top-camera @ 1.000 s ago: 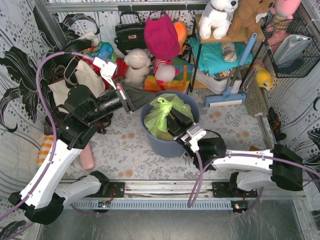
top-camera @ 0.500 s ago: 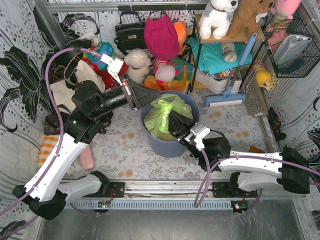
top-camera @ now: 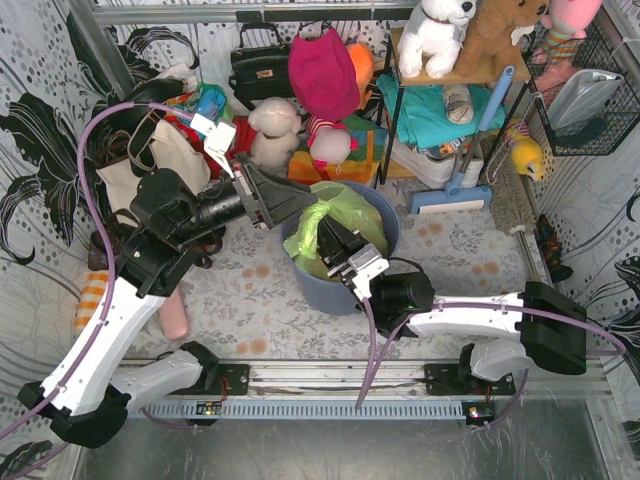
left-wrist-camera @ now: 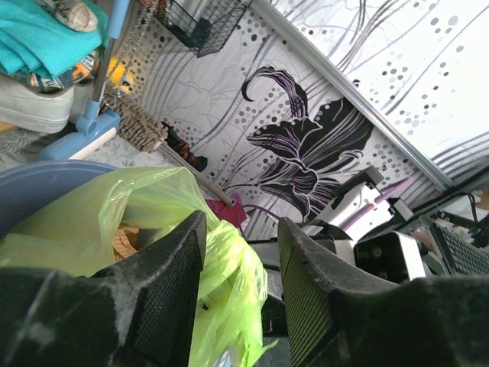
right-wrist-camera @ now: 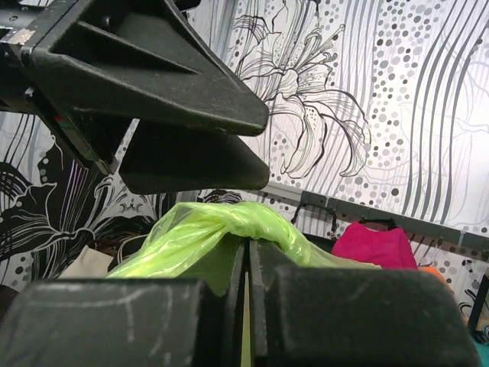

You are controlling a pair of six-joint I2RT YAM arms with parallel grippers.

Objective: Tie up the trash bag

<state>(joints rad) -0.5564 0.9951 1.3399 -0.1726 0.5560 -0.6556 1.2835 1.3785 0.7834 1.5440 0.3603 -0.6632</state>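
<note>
The light-green trash bag (top-camera: 350,208) sits in the blue-grey bin (top-camera: 318,287), its top gathered into a twisted strand. My right gripper (top-camera: 324,232) reaches over the bin's near rim and is shut on that strand; in the right wrist view a thin green fold is pinched between its jaws (right-wrist-camera: 247,246), and the bag (right-wrist-camera: 221,220) bunches just beyond them. My left gripper (top-camera: 308,205) comes in from the left at the bin's far-left rim. It is open (left-wrist-camera: 243,229), with a loose hank of the bag (left-wrist-camera: 229,275) hanging against one finger. Brown paper shows through the plastic.
A cream tote bag (top-camera: 150,165) lies left of the bin, under the left arm. Plush toys (top-camera: 275,130), a black handbag (top-camera: 262,65) and a shelf of teal cloth (top-camera: 430,110) crowd the back. A blue floor brush (top-camera: 450,198) lies right of the bin.
My left gripper has opened and no longer pinches the bag strand. My right gripper has shut on the strand and shifted left across the bin toward the left gripper.
</note>
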